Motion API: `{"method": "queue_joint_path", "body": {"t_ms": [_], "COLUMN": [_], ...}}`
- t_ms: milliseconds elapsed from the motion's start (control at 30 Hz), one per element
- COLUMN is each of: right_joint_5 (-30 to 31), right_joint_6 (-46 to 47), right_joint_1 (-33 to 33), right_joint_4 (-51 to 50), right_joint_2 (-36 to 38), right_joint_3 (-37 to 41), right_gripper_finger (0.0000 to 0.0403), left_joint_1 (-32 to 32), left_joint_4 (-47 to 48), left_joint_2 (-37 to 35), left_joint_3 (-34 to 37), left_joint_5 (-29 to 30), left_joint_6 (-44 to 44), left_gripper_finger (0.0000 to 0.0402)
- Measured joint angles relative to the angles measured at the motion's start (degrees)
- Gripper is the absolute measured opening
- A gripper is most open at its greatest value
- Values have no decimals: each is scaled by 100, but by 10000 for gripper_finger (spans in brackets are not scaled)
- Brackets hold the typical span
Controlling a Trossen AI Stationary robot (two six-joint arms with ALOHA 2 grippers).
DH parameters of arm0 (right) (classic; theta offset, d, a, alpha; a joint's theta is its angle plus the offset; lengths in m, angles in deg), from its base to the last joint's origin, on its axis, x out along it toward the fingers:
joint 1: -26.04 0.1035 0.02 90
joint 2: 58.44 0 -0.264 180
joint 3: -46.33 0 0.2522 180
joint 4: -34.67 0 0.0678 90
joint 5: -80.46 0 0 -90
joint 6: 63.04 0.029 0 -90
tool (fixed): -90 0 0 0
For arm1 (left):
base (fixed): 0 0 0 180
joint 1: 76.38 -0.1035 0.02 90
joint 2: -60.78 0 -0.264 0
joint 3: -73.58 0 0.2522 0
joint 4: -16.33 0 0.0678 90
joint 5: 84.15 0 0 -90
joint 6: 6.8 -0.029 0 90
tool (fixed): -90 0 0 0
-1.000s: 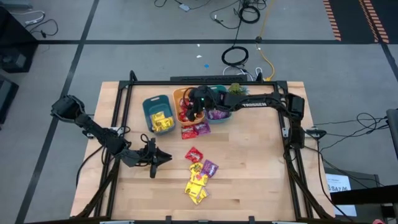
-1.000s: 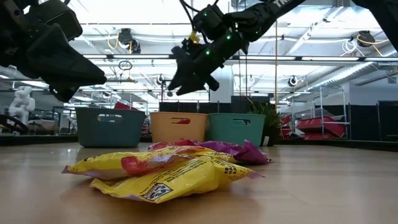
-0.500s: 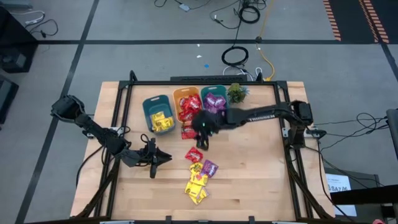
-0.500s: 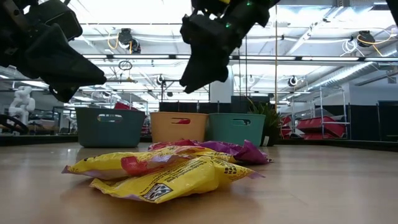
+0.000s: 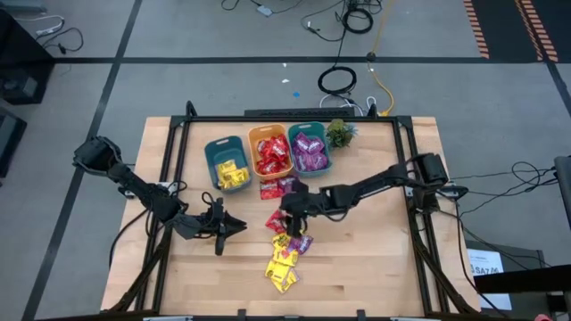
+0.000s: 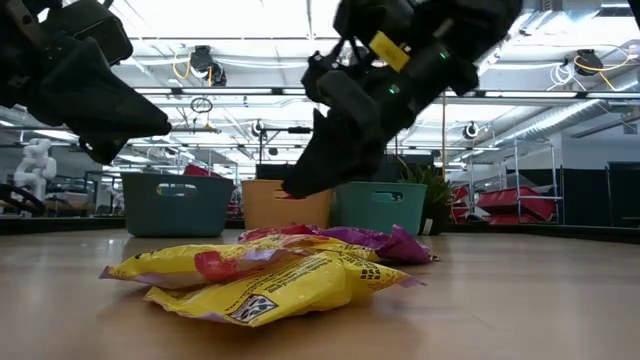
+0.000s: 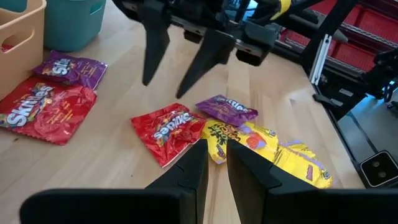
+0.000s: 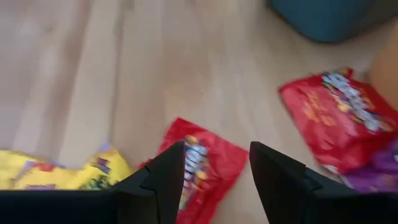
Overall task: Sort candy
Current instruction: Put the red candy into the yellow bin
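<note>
A loose red candy packet (image 5: pixel 279 221) lies flat on the table; it also shows in the right wrist view (image 8: pixel 200 167) and the left wrist view (image 7: pixel 169 132). My right gripper (image 5: pixel 285 216) hangs open just above it, fingers pointing down, one on each side, touching nothing (image 8: pixel 216 147) (image 7: pixel 163 87). A pile of yellow and purple packets (image 5: pixel 285 259) lies nearer the front edge. A red packet (image 5: pixel 270 190) and a purple packet (image 5: pixel 290 185) lie in front of the bins. My left gripper (image 5: pixel 237 227) is slightly open and empty, left of the pile (image 7: pixel 217 145).
Three bins stand in a row at the back: a blue-teal one (image 5: pixel 211 153) with yellow packets, an orange one (image 5: pixel 255 143) with red packets, a teal one (image 5: pixel 326 147) with purple packets. A small green plant (image 5: pixel 339 134) stands to their right. Bare wood lies right of the pile.
My right gripper has gone from above the orange bin toward the table's near edge and down, and now hangs low over the loose red packet. The packets on the table have not moved.
</note>
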Motion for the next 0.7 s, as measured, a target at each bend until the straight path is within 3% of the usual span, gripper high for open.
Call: {"method": "queue_joint_path", "body": {"t_ms": [167,433,533,633,700], "right_joint_5": [-21,62,57,-33,-74], "right_joint_6": [171,259,317,242,24], "right_joint_1": [88,138,135,133,136], "right_joint_4": [1470,1933,1902,1745,1515], "right_joint_2": [-212,-1190,-1300,-1147,-945], "right_joint_3": [630,464,402,404,426], "right_gripper_finger": [171,165,122,41,26], "left_joint_1": [1,1,0,1,1], "left_joint_4": [0,6,7,21,22], "left_joint_2": [0,0,0,0,0], "left_joint_3": [0,0,0,0,0], "left_joint_5": [2,0,1,0,0], "left_joint_6": [0,4,8,13,13], "left_gripper_finger": [68,68,68,68,68]}}
